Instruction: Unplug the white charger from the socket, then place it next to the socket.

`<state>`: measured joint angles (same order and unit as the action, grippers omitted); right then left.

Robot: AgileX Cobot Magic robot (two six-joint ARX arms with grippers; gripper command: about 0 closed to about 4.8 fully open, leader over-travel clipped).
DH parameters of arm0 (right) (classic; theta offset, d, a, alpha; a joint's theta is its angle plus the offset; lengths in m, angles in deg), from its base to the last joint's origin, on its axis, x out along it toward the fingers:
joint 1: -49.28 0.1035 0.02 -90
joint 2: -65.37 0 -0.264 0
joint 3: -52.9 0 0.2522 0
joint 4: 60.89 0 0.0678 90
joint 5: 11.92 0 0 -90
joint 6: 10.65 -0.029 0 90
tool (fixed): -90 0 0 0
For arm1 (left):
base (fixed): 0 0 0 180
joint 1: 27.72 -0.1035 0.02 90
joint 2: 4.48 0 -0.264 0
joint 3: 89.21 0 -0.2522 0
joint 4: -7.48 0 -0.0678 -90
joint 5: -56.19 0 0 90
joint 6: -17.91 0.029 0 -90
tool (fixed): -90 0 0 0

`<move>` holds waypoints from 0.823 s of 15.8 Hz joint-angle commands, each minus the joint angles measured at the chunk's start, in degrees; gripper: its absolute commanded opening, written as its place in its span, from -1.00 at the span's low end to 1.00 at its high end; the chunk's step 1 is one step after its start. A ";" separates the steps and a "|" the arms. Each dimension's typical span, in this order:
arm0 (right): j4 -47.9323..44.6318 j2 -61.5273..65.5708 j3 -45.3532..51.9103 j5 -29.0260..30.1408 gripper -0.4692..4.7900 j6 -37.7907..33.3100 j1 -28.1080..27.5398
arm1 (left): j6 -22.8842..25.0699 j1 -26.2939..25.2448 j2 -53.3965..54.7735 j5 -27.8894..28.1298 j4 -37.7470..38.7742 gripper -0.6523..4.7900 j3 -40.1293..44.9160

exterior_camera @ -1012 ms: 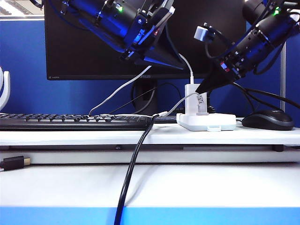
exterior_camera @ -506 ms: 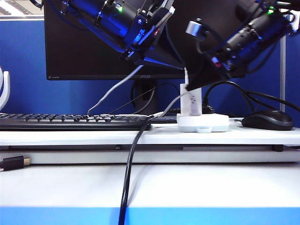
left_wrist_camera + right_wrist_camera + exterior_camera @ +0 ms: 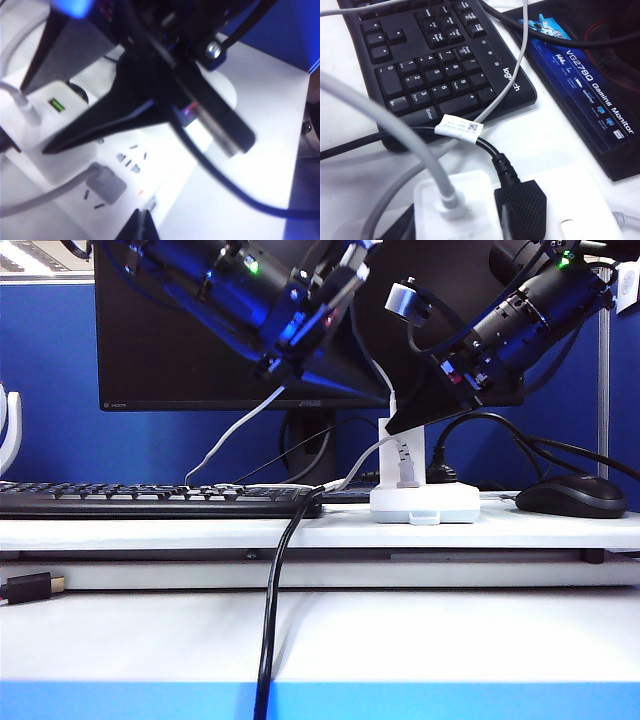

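The white charger (image 3: 415,445) stands upright, plugged into the socket (image 3: 440,505), its thin white cable rising from the top. My right gripper (image 3: 397,425) is open and straddles the charger (image 3: 55,110), one black finger (image 3: 400,227) on each side, close to its walls. I cannot see whether the fingers touch it. The charger's top (image 3: 475,210) fills the near part of the right wrist view. My left gripper (image 3: 375,390) hangs above and left of the charger. Its tips (image 3: 142,227) are shut together, empty, over the socket's (image 3: 155,165) front edge.
A black plug (image 3: 520,205) sits in the socket right beside the charger, and a grey-tipped cable plug (image 3: 105,185) is in another outlet. A black keyboard (image 3: 150,500) lies left of the socket, a black mouse (image 3: 572,496) right. A thick black cable (image 3: 275,620) hangs over the desk front.
My right gripper has swung left round the charger. The socket, with the charger in it, has slid a little left. The left gripper has stayed put.
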<state>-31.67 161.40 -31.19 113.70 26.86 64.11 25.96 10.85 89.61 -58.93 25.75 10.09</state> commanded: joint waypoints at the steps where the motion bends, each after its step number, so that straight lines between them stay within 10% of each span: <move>1: 2.01 0.17 -0.17 -1.27 -0.01 1.77 -0.02 | -1.27 0.13 1.99 2.12 -0.31 -0.78 -0.09; 13: 2.27 0.20 -0.17 -2.47 0.04 2.99 -0.02 | -2.78 0.17 6.23 2.19 -3.63 -0.78 -0.09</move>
<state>-28.81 161.86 -31.19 110.74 29.62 64.08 23.60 10.89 95.44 -56.72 23.61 10.09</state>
